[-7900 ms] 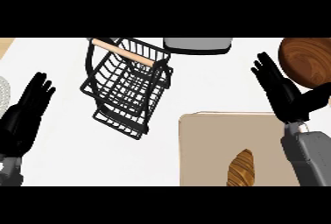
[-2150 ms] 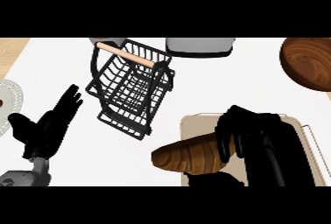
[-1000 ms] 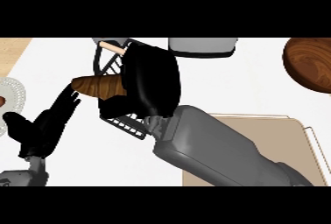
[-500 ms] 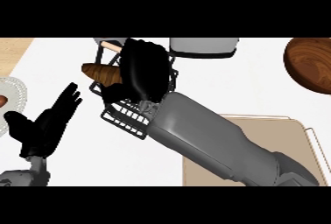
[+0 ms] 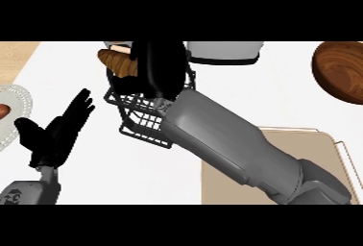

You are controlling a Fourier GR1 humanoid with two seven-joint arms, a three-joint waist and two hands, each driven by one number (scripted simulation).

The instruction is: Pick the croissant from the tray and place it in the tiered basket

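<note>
Fingers on our right hand (image 5: 162,62) curled round the croissant (image 5: 117,63) | croissant's up over the tiered basket (image 5: 142,132) top, well apart from the tray (image 5: 330,149) | left hand (image 5: 60,132) open, fingers spread, resting at left | imo it's light, flaky & crushes easy, so we'd grab across the thick middle, not the tips

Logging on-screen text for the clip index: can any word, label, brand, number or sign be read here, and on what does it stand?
None: no readable text in this view.
The croissant, the right hand curled round it, the tiered basket, the tray, the wooden bowl and the white plate are all plain.
Left forearm: small round marks, too small to read as a sign.
</note>
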